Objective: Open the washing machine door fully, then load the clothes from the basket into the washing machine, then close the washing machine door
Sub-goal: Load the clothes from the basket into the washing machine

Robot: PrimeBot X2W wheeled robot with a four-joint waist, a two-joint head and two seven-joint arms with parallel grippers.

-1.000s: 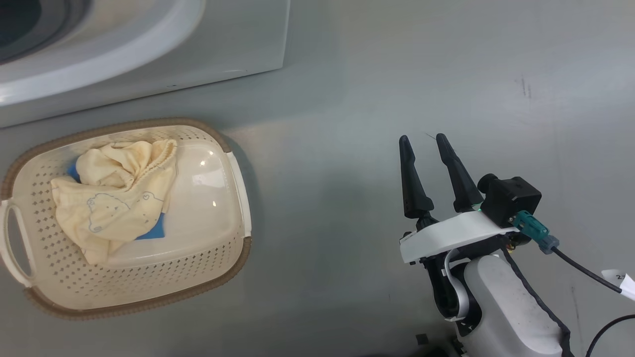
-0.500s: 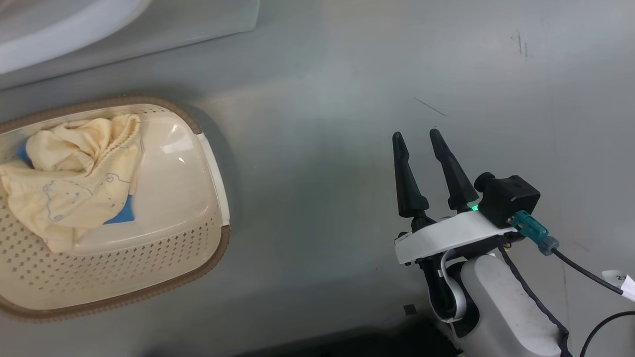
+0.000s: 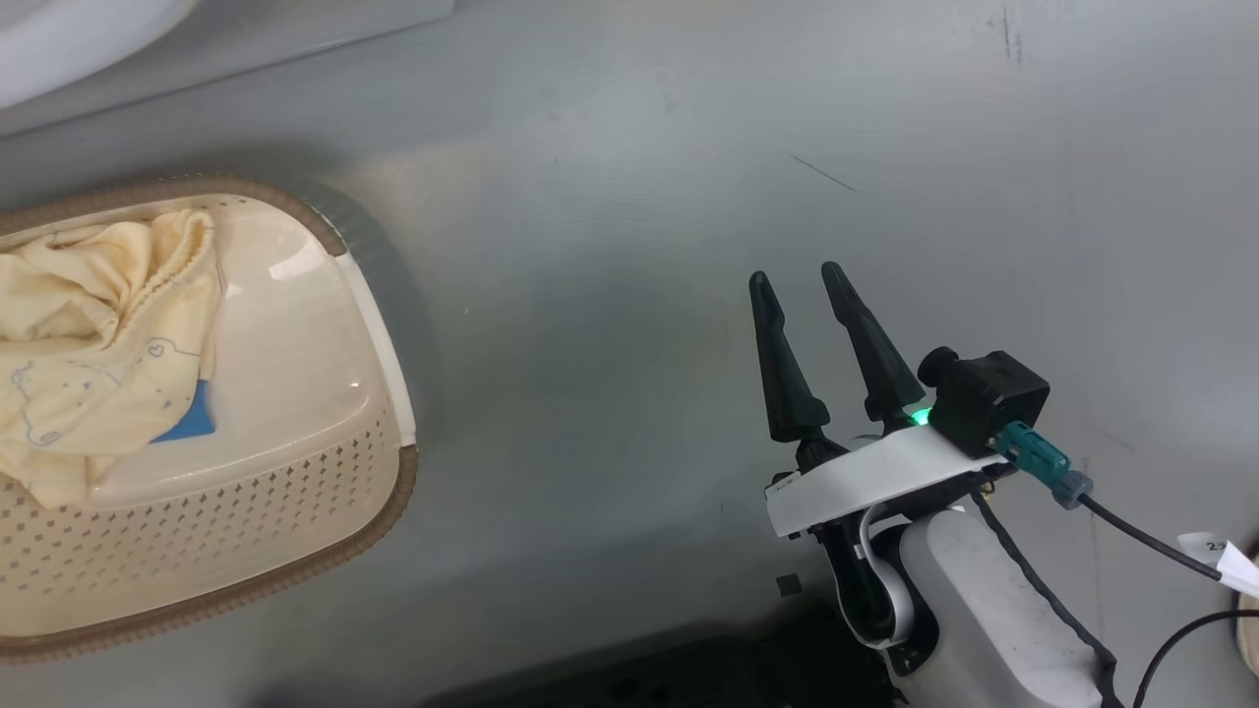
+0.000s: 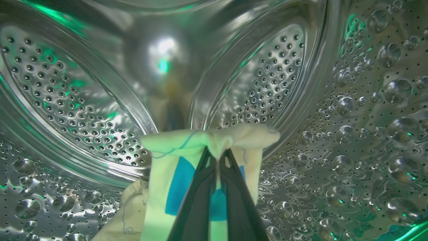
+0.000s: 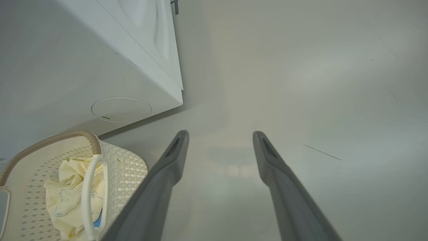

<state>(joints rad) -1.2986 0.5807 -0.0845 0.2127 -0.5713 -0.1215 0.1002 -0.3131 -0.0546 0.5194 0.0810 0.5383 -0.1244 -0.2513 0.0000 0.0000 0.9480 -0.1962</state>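
Observation:
In the left wrist view my left gripper (image 4: 217, 154) reaches deep into the washing machine's perforated steel drum (image 4: 83, 100). It is shut on a pale yellow garment (image 4: 207, 139) with a bright blue patch (image 4: 180, 184), one of the clothes, which hangs from its tips. The cream basket (image 3: 295, 492) sits on the floor at the head view's left edge. More yellow clothes (image 3: 89, 324) and a blue cloth (image 3: 192, 421) lie in it. My right gripper (image 3: 797, 280) hangs open over bare floor, well right of the basket. The washing machine door is open.
The white washing machine (image 3: 59, 39) fills the head view's top left corner. In the right wrist view its lower front corner (image 5: 100, 67) stands just behind the basket (image 5: 127, 167). Grey floor (image 3: 639, 197) stretches between basket and right arm. A cable (image 3: 1141, 536) trails from the wrist camera.
The head camera has swung, so the basket and machine now sit further left and up in the picture. The right gripper stays open in about the same place.

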